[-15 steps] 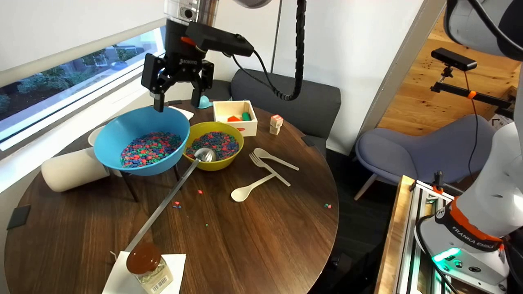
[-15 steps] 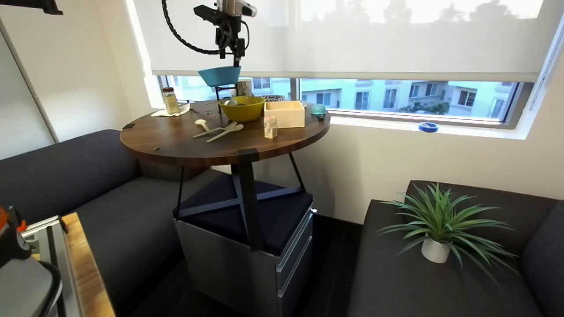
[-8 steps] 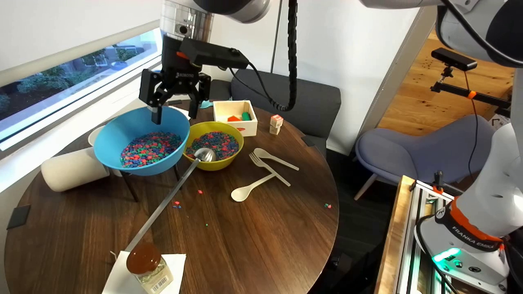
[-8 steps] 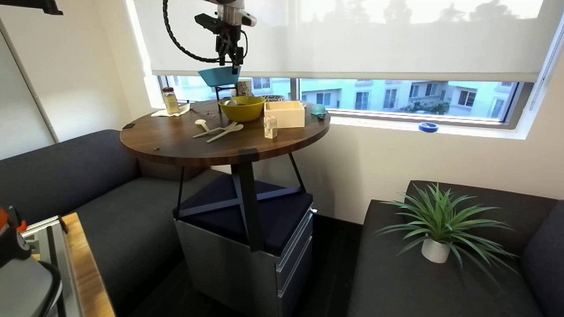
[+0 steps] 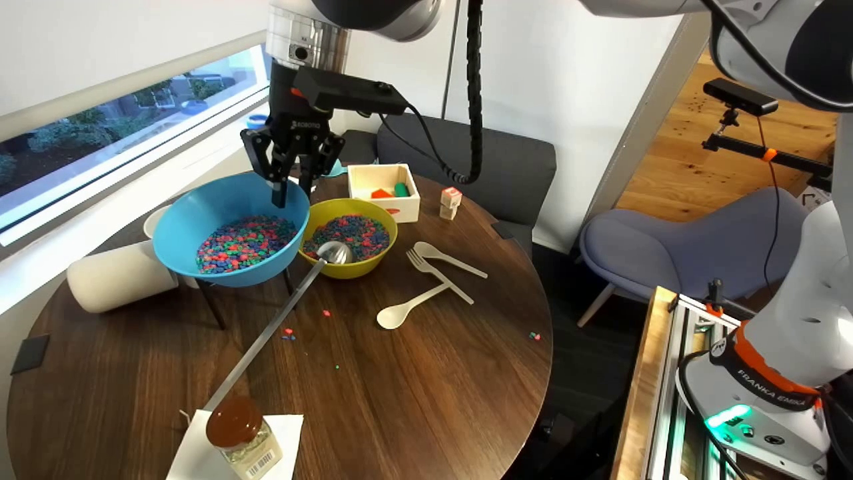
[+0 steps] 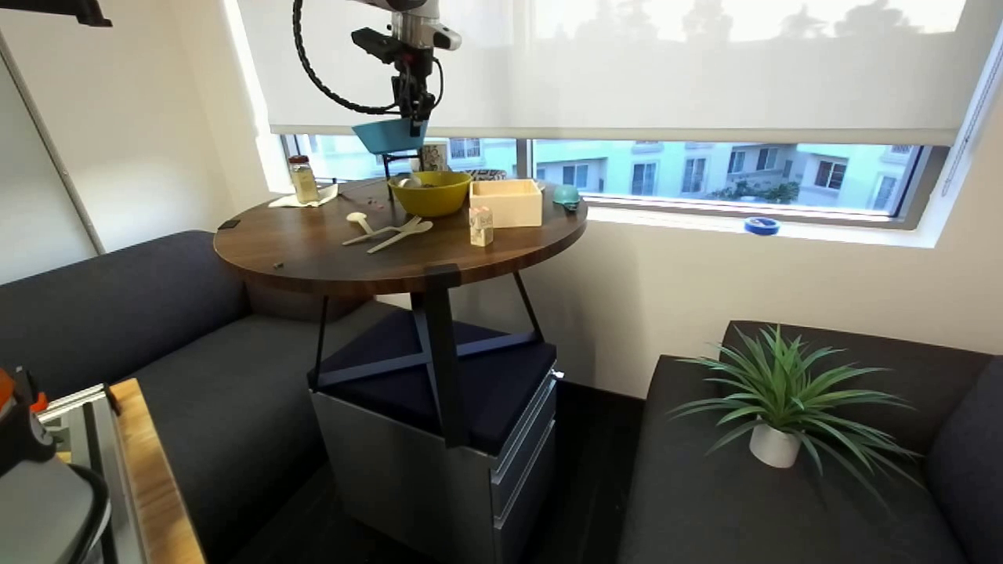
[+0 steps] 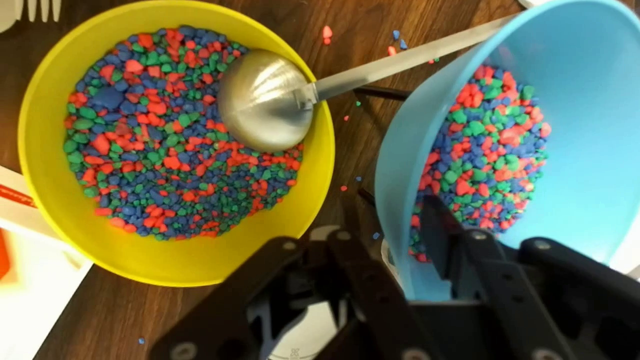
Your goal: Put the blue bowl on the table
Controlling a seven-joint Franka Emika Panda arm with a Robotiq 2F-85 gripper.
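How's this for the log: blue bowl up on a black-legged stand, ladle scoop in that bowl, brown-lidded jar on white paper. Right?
One fix: the ladle scoop is in the yellow bowl, not the blue bowl; the wrist view shows it. The rest stands: blue bowl up on a black-legged stand, brown-lidded jar on white paper.

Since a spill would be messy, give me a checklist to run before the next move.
1. Black fingers astride the rim of the round bright-blue bowl: ok, one inside, one outside.
2. Grip closed: not ok; in the wrist view the outer one stands off the wall.
3. Multicoloured bits inside below the rim: ok.
4. Long-handled silvery metal ladle clear of the thin black stand: cannot tell.
5. Round dark-brown wooden table free of stray bits: not ok, several lie scattered.
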